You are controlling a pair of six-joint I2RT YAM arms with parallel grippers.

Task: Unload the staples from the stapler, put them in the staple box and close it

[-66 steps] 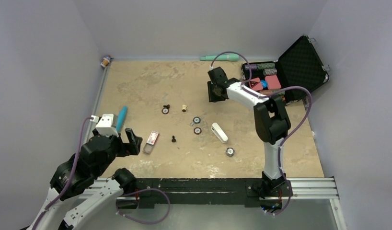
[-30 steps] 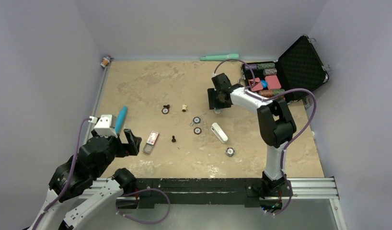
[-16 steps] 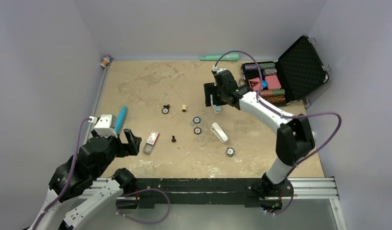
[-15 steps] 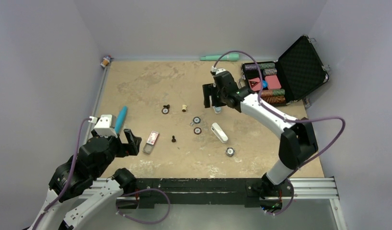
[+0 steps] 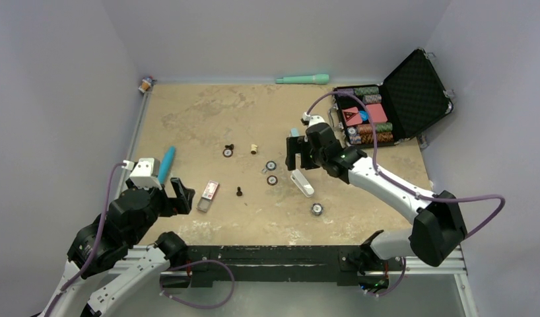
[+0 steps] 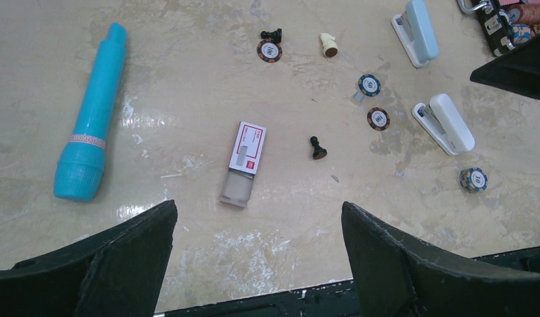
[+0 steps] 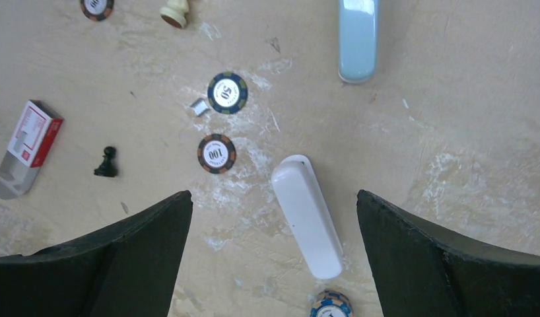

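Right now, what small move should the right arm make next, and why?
Probably lower the right hand straight down over the white stapler. The hand is open and empty, and the stapler lies on the table framed between its fingers, untouched.

From above, the right gripper [image 5: 299, 163] hides most of the pale stapler [image 5: 294, 133], leaving only a sliver on its far side. The right wrist view cuts off that stapler's far end, as well as the near chip [image 7: 330, 306] and the far-left chip [image 7: 96, 6]. A silvery bit [image 7: 199, 106] beside the 50 chip [image 7: 228, 92] is too small to tell. In the left wrist view the case [image 6: 493, 32] runs off the far right corner, partly behind the gripper. The box [image 6: 251, 148] has unreadable print.
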